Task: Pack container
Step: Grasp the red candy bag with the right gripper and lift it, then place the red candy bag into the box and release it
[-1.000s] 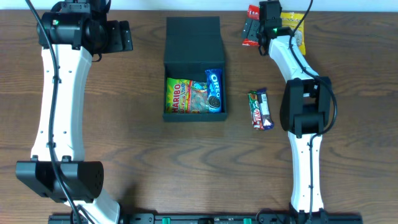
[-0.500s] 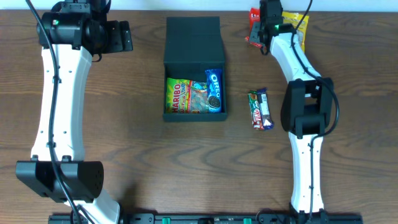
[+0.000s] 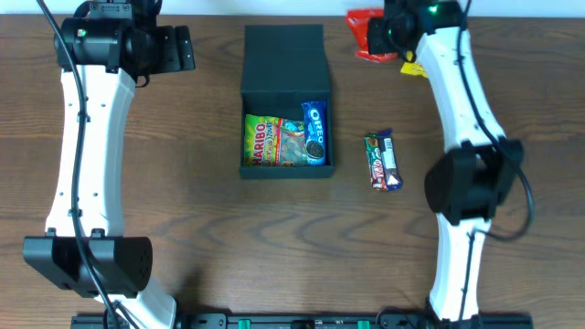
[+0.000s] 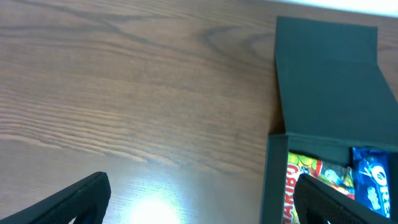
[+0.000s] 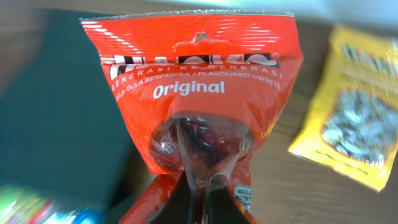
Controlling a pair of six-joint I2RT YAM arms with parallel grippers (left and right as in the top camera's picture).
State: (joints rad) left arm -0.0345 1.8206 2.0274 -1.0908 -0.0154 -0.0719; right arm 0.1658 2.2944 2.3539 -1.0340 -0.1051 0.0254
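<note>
The container [image 3: 284,64] is a dark box in the middle of the table, its flap lid laid open toward the far edge. A Haribo bag [image 3: 272,142] and a blue Oreo pack [image 3: 314,132] lie inside. My right gripper [image 3: 378,35] is at the far right, shut on a red sweets packet [image 3: 362,26]. The wrist view shows the red sweets packet [image 5: 199,87] pinched at its lower fold and hanging free of the table, with the right gripper [image 5: 203,202] below it. My left gripper [image 4: 202,205] stands open over bare wood left of the container's wall [image 4: 274,177].
A yellow snack packet [image 5: 357,118] lies on the table right of the red one; from overhead only a yellow corner [image 3: 411,67] shows under the arm. A dark wrapped bar [image 3: 383,160] lies right of the container.
My right gripper closed on the red packet and raised it off the table, and the right arm swung outward over the yellow packet. The left arm has not moved.
</note>
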